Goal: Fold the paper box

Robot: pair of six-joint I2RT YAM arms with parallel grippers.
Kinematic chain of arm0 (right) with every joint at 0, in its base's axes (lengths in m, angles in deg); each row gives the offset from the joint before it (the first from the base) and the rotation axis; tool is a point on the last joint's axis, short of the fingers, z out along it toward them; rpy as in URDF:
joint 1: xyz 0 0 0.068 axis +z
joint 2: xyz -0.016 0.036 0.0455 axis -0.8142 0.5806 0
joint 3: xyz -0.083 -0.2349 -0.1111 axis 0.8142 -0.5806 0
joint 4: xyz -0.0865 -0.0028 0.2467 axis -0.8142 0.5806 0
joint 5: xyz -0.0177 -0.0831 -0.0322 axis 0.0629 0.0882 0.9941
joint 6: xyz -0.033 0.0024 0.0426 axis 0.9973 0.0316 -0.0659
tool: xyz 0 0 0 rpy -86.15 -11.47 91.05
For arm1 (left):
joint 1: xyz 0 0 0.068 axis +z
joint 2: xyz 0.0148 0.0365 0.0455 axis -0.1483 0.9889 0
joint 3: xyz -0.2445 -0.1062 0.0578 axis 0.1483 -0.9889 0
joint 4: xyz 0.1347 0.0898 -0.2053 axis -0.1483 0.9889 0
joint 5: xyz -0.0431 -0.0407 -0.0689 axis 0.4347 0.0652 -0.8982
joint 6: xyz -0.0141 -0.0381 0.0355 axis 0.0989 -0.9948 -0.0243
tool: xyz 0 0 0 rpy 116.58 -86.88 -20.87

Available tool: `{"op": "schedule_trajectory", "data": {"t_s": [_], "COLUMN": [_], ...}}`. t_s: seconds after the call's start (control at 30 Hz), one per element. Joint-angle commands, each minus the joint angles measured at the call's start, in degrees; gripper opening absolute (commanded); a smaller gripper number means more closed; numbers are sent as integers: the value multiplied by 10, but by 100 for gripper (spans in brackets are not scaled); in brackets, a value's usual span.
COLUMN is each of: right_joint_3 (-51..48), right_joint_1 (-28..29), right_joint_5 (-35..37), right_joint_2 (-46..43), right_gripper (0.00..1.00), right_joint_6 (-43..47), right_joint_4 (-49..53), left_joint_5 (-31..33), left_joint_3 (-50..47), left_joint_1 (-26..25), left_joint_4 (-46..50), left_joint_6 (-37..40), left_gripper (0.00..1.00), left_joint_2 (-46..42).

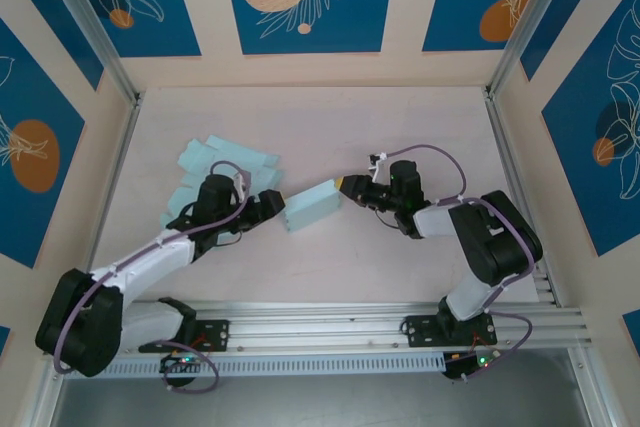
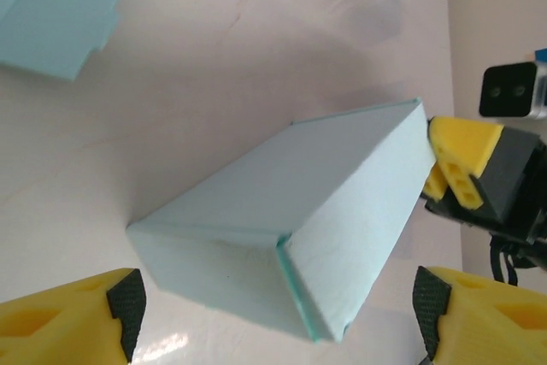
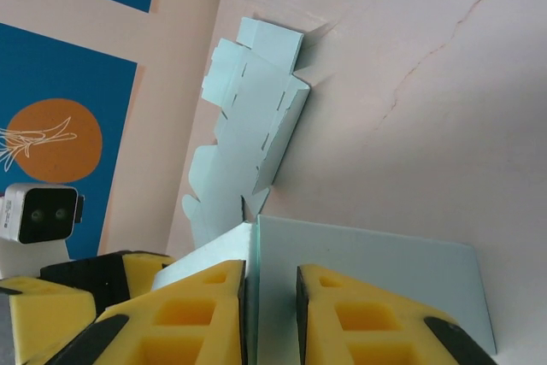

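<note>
- Box [image 1: 312, 207]: long axis runs 8-to-2 o'clock (top view).
- Left gripper [image 1: 272, 205]: 8 o'clock end, fingers apart.
- Right gripper [image 1: 347, 185]: at 2 o'clock end, fingers slightly apart.

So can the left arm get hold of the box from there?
Probably yes: the left gripper is open, fingers flanking the box with nothing between; the right gripper is at its far edge, fingers slightly apart.

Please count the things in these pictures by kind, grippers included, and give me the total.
folded paper box: 1
pile of flat box sheets: 1 (the sheets in it cannot be counted)
grippers: 2, the left gripper and the right gripper
total: 4
</note>
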Motion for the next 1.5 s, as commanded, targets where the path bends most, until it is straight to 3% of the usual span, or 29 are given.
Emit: {"op": "schedule_trajectory", "data": {"t_s": [0.0, 0.17, 0.33, 0.6, 0.77, 0.97, 1.23, 1.47], "right_joint_3": [-36, -34, -35, -32, -44, -77, -125, -120], "right_joint_1": [13, 21, 24, 23, 23, 33, 38, 49], "right_joint_5": [36, 40, 44, 52, 52, 95, 169, 218], "right_joint_2": [36, 36, 35, 39, 22, -62, -240, -390], "right_gripper": [22, 22, 21, 21, 19, 20, 24, 34], "right_joint_6": [24, 24, 23, 21, 24, 47, 56, 44], "right_joint_4": [204, 208, 211, 217, 217, 291, 440, 589], "left_joint_5": [-26, -48, -48, -58, -54, -10, 45, 52], "left_joint_3": [-28, -35, -28, -67, -77, -96, -107, -85], "left_joint_1": [5, 2, 0, -2, -35, -82, -155, -164], "left_joint_4": [5, -90, -100, -112, -128, -113, -138, -151], "left_joint_6": [-27, -55, -55, -69, -50, 7, 85, 98], "left_gripper": [78, 76, 73, 36, 14, 9, 6, 6], "left_joint_2": [2, 50, 63, 69, 88, 74, 95, 121]}}
